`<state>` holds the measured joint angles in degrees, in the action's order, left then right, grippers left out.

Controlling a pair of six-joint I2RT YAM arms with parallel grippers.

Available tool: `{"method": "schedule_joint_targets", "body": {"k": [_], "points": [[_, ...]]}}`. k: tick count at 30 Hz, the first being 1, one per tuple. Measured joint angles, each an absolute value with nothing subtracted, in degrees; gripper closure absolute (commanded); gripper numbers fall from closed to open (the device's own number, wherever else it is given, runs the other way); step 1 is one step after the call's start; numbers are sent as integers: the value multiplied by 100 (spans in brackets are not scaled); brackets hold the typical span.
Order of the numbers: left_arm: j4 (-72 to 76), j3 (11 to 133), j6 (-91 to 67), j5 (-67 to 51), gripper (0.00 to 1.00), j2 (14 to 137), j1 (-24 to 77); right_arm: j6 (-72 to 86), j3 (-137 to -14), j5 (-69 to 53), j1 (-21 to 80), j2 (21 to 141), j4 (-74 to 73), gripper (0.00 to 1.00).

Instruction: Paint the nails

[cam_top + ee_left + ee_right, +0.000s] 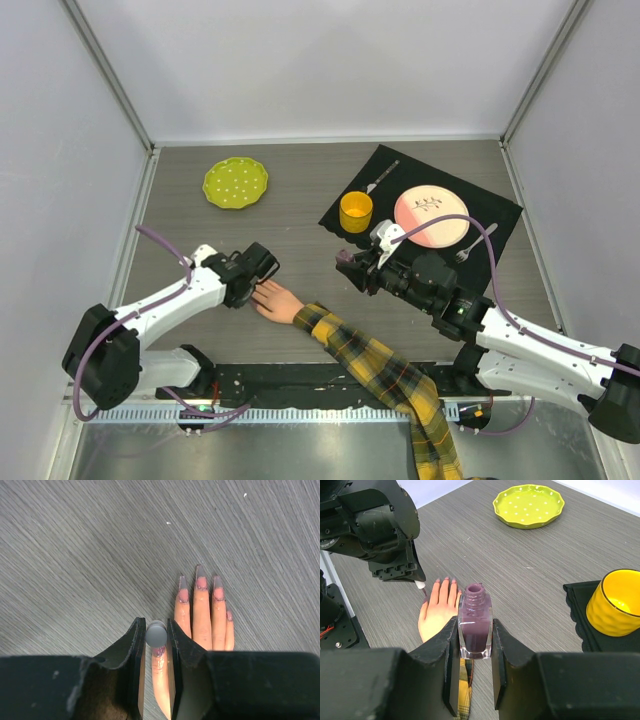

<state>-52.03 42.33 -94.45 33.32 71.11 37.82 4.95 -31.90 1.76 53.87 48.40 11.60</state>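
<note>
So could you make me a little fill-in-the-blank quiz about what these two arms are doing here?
1. The right gripper clamps an open polish bottle whose liquid is ____.
2. The left gripper pinches a grey cap, holding the polish ____ over the mannequin hand.
3. The yellow cup stands on a mat coloured ____.

Missing words: purple; brush; black.
</note>
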Motion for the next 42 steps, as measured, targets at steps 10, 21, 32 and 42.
{"method": "schedule_joint_targets", "body": {"k": [10, 21, 32, 42], "points": [[-5297, 4397, -9343, 3406, 100, 7111, 3688, 495, -3190, 176, 5378, 4840, 1157, 99], [-5343, 4425, -8807, 2980, 100, 6713, 3673, 495, -3190, 134, 5378, 4864, 1160, 99], [-5286, 4353, -8521, 2703, 100, 6713, 3673, 499, -3190, 134, 5378, 4864, 1157, 99], [-5116, 4324, -8497, 2628, 100, 6807, 3673, 513, -3190, 134, 5378, 4864, 1157, 99]]}}
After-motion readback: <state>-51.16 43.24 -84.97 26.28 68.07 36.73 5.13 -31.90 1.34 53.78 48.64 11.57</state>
